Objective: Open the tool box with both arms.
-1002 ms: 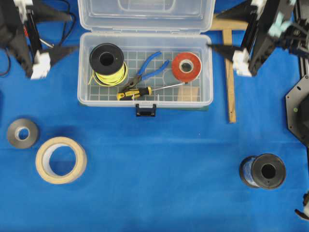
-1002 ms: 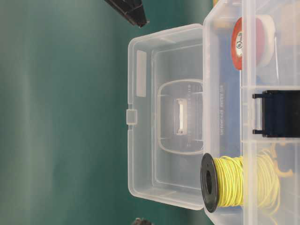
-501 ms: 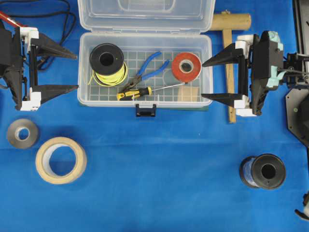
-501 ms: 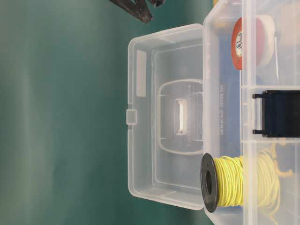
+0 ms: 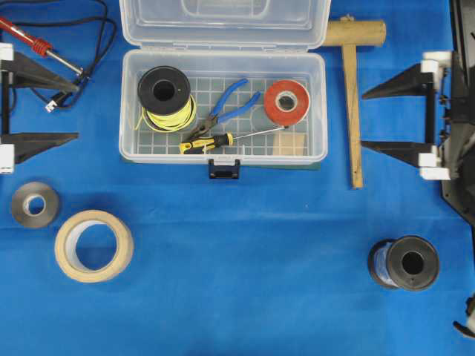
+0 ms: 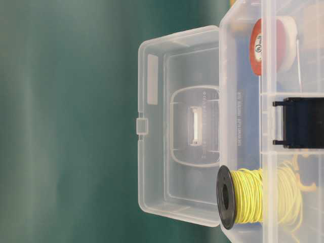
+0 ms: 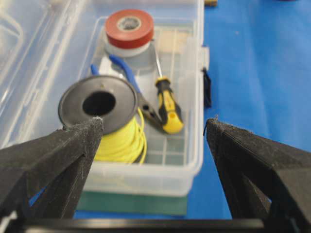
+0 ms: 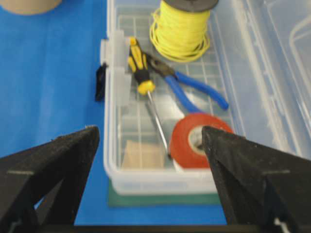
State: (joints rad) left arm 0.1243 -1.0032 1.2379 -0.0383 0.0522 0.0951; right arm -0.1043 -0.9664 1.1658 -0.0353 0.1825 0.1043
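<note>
Overhead exterior view. The tool box (image 5: 223, 104) sits with its lid (image 5: 225, 22) swung back, midway between the two claws and well apart from each. The left gripper (image 5: 70, 113), at the left edge, has its jaws spread wide and holds nothing; its fingertips point toward the box. The right gripper (image 5: 367, 119), at the right edge, is likewise wide open and empty. A wooden mallet (image 5: 353, 89) lies between the right gripper and the box. A soldering iron (image 5: 33, 41) lies just above the left gripper; a grey tape roll (image 5: 34, 204) and a masking tape roll (image 5: 93, 245) lie below it. A black spool (image 5: 404, 262) lies below the right gripper.

Table-level exterior view. Only the box appears, lid raised; neither claw is in frame.

Left wrist view. Ahead of the spread fingers stands the box, with a yellow wire spool (image 7: 109, 121) nearest, then a screwdriver (image 7: 167, 104), pliers (image 7: 129, 80) and red tape (image 7: 129, 28).

Right wrist view. The order is reversed: red tape nearest, wire spool farthest.
</note>
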